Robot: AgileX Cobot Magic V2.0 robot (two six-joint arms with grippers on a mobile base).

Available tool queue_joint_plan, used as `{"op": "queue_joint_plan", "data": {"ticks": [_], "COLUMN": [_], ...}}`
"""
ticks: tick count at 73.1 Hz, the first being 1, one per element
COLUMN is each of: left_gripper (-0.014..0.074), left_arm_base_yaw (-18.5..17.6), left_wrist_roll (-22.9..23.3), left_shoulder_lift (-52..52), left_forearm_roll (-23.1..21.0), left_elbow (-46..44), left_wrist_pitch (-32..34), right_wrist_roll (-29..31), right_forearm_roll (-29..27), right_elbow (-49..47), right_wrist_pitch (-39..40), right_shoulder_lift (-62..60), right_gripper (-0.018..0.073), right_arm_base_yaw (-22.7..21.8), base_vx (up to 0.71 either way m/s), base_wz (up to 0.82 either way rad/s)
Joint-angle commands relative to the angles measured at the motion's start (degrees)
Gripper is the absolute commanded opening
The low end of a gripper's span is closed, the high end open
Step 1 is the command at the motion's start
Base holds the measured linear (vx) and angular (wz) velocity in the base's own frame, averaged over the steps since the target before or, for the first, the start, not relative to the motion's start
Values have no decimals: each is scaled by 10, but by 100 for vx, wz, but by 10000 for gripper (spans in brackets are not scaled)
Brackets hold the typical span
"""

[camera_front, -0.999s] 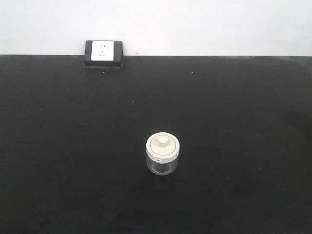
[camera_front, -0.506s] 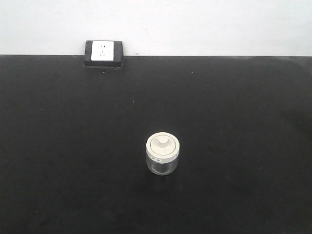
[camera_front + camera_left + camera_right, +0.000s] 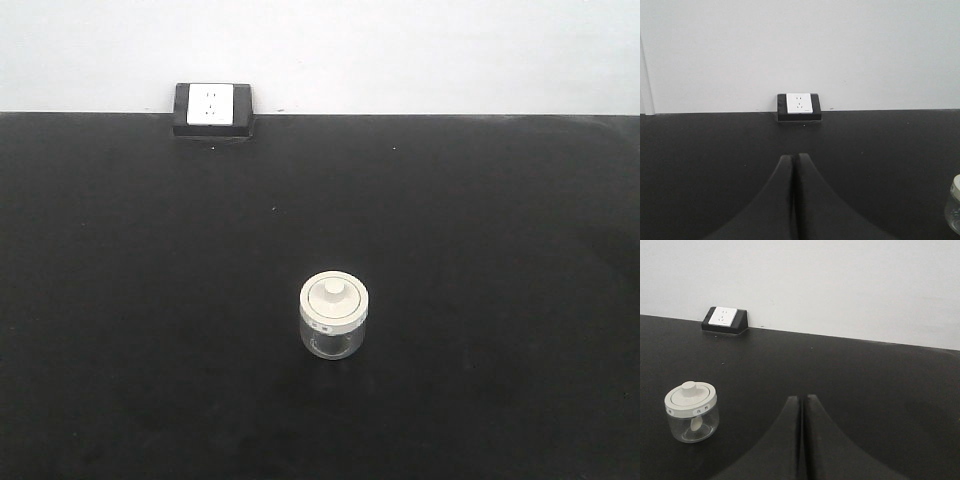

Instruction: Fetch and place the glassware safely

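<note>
The glassware is a small squat clear glass jar [image 3: 333, 317] with an off-white knobbed lid, upright on the black table near the middle. It also shows in the right wrist view [image 3: 691, 411] at the left, and a sliver of it at the right edge of the left wrist view [image 3: 954, 205]. My left gripper [image 3: 793, 157] is shut and empty, with the jar off to its right. My right gripper [image 3: 803, 397] is shut and empty, with the jar off to its left. Neither gripper shows in the front view.
A black-framed white wall socket [image 3: 212, 108] sits at the table's back edge against the white wall; it also shows in the left wrist view [image 3: 799, 106] and the right wrist view [image 3: 724, 319]. The black table [image 3: 480, 250] spreads around the jar.
</note>
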State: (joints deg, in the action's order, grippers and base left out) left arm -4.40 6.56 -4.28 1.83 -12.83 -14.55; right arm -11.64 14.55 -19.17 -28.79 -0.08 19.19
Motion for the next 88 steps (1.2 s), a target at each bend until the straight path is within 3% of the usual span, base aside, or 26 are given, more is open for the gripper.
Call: {"op": "queue_joint_plan", "data": {"ticks": [1, 42, 49, 57, 72, 88], "left_gripper": [-7, -7, -7, -7, -7, -7], "left_arm_base_yaw": [-5, -5, -5, -5, -5, -5], "left_wrist_roll": [5, 0, -10, -11, -11, -10], "left_shoulder_lift": [-5, -5, -1, 9, 35, 57], "left_forearm_roll": [-5, -4, 13, 31, 25, 8], "left_elbow": [-12, -8, 18, 70, 162, 161], "left_wrist_pitch": [44, 46, 55, 90, 202, 183], "right_wrist_roll": [2, 2, 2, 2, 2, 2], "right_forearm_roll": [7, 7, 7, 7, 7, 7], "right_elbow": [-14, -14, -14, -14, -14, -14], "right_wrist_pitch": [43, 43, 43, 43, 43, 43], "right_shoulder_lift": [12, 12, 12, 12, 12, 12], "right_gripper": [-8, -8, -8, -8, -8, -8], "right_arm_base_yaw": [-1, -1, -1, -1, -1, -1], "base_vx": [0, 0, 0, 0, 0, 0], "base_wz": [0, 0, 0, 0, 0, 0]}}
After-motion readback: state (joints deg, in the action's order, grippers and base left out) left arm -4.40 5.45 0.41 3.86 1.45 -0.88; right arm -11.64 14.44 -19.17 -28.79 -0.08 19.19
